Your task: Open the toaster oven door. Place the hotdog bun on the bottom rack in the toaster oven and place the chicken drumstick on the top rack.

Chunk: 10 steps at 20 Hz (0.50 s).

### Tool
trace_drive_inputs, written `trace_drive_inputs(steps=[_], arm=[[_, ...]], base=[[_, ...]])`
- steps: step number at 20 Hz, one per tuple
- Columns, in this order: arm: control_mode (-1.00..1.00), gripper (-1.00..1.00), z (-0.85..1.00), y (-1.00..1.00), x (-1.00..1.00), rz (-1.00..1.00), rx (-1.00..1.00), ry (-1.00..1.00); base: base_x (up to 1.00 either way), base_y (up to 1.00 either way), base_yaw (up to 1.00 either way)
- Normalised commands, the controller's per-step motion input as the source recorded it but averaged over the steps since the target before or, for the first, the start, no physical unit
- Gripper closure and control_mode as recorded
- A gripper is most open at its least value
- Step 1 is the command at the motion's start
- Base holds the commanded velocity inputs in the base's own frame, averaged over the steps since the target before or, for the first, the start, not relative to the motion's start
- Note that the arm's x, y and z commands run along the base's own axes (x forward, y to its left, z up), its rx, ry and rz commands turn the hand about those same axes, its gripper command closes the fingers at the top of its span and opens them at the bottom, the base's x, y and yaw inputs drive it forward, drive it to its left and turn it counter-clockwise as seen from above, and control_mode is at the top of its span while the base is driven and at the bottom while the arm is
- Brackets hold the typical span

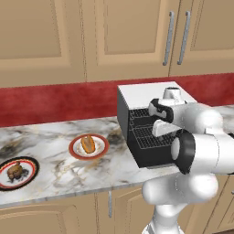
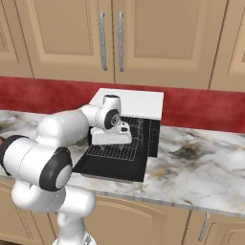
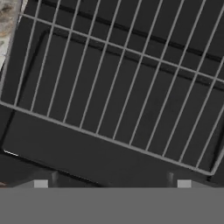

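Below pincer [image 2: 111, 141]: pulled-out bottom rack [image 3: 118, 83], toaster oven door [image 2: 110, 168] down.

The toaster oven door [image 2: 112, 170] lies open and flat, directly below the gripper [image 2: 111, 139], a pulled-out wire rack [image 2: 117, 152] between them.

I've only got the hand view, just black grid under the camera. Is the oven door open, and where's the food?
Observer: Yes, the toaster oven door lies folded down flat on the counter.
Operator: And the bun?
Observer: The hotdog bun sits on a red-rimmed plate left of the toaster oven.
Operator: The drumstick?
Observer: The chicken drumstick is on a dark-rimmed plate farther left, near the counter's front edge.
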Motion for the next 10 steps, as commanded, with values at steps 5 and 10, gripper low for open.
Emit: trace_drive_inputs(steps=[5,10], arm=[[-1.00,-1.00,0.60,0.13,-0.46,-0.04,0.00,-0.22],[-1.00,-1.00,0.53,0.10,-0.42,-0.05,0.00,-0.03]], base=[[0.00,0.00,0.00],[0.00,0.00,0.00]])
